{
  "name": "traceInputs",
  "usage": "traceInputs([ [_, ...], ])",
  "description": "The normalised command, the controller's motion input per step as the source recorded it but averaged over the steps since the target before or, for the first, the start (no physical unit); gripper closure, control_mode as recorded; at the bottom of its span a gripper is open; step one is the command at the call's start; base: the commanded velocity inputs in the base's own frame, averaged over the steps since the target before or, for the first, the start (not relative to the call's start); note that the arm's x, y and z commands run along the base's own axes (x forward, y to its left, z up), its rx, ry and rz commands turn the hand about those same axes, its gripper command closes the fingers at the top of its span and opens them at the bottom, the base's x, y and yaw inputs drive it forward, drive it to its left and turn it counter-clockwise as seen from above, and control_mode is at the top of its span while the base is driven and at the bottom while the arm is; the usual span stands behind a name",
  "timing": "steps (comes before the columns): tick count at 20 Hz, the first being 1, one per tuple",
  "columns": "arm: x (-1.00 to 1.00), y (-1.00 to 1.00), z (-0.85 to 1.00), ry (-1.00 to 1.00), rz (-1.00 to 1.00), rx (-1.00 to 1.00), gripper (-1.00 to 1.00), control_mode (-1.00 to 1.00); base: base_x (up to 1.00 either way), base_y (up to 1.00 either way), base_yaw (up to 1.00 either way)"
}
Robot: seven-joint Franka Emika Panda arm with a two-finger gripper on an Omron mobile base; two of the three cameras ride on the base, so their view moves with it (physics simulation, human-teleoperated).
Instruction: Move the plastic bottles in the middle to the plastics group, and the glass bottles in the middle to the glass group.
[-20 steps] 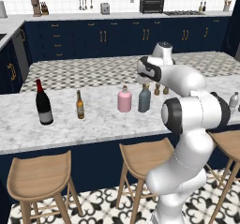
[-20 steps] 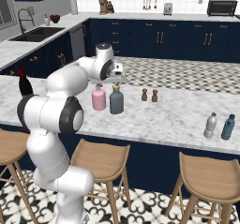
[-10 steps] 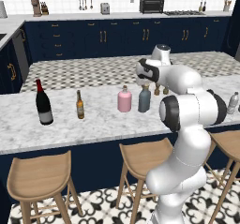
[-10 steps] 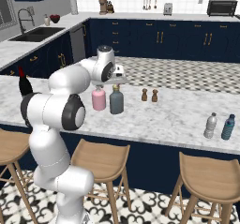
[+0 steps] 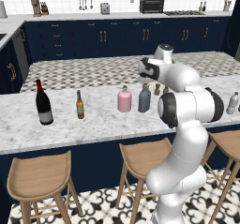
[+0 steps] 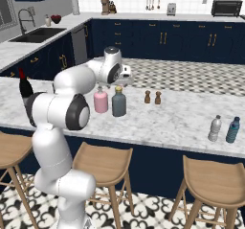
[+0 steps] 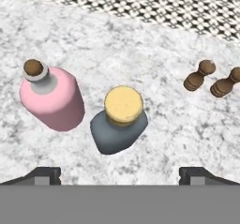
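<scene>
Two squat glass bottles stand side by side at the middle of the marble counter: a pink bottle [image 5: 124, 100] [image 6: 100, 101] [image 7: 51, 99] with a small stopper and a slate-blue bottle [image 5: 144, 99] [image 6: 118, 103] [image 7: 117, 124] with a tan cap. My gripper [image 5: 146, 77] [image 6: 125, 79] [image 7: 121, 175] hangs open just above and in front of the slate-blue bottle, holding nothing. At the left end stand a dark wine bottle [image 5: 43, 104] [image 6: 24, 85] and a slim amber bottle [image 5: 80, 105]. At the right end a clear plastic bottle [image 6: 215, 128] [image 5: 232, 103] stands beside a teal bottle [image 6: 232, 130].
Two small brown shakers [image 5: 161, 89] [image 6: 152, 97] [image 7: 211, 80] stand just right of the slate-blue bottle. Bare marble counter [image 5: 103, 124] stretches between the groups. Wooden stools [image 5: 140, 158] line the counter's near side.
My hand has drifted slightly to the right above the two squat bottles. The gripper stays open, and no bottle has moved.
</scene>
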Motion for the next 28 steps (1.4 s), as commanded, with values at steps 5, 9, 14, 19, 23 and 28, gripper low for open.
traceInputs([
  [5,0.34,0.00,-0.10,0.01,0.00,0.00,-1.00,-1.00,0.00,0.00,0.00],
  [9,0.35,0.00,-0.19,0.00,0.00,0.00,-1.00,-1.00,0.00,0.00,0.00],
  [14,0.30,0.00,-0.17,0.00,0.00,0.00,-1.00,-1.00,0.00,0.00,0.00],
  [19,0.03,0.00,-0.03,0.00,0.00,0.00,-1.00,-1.00,0.00,0.00,0.00],
  [23,-0.13,0.00,0.00,0.00,0.00,0.00,-1.00,-1.00,0.00,0.00,0.00],
  [28,-0.08,0.00,0.00,0.00,0.00,0.00,-1.00,-1.00,0.00,0.00,0.00],
])
